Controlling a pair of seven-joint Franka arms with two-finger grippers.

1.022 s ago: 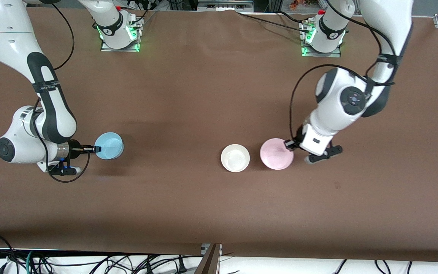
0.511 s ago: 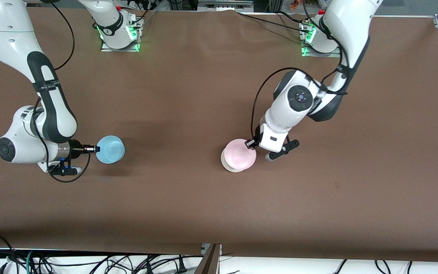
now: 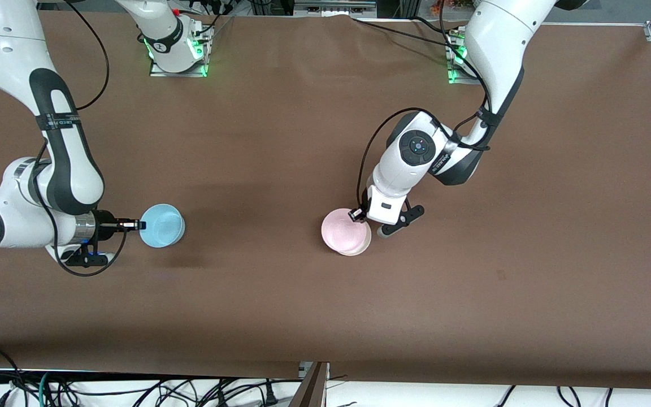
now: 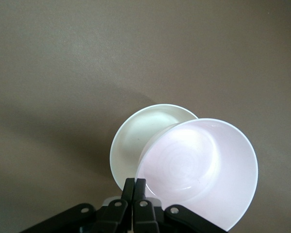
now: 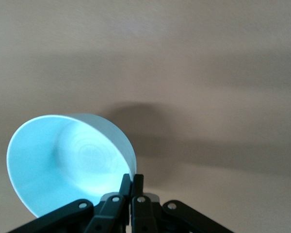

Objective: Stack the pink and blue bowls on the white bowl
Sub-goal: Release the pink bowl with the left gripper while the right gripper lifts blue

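While the left end effector (image 3: pixel 355 214) pinches the rim of the pink bowl (image 3: pixel 343 230) and holds it over the white bowl (image 3: pixel 359 247) near the middle of the tabletop (image 3: pixel 303 141), the two are visibly off-centre. Toward the right arm's end, the right end effector (image 3: pixel 133 225) is clamped on the rim of the blue bowl (image 3: pixel 163 225). Released now, the pink bowl would likely seat tilted or slide off.
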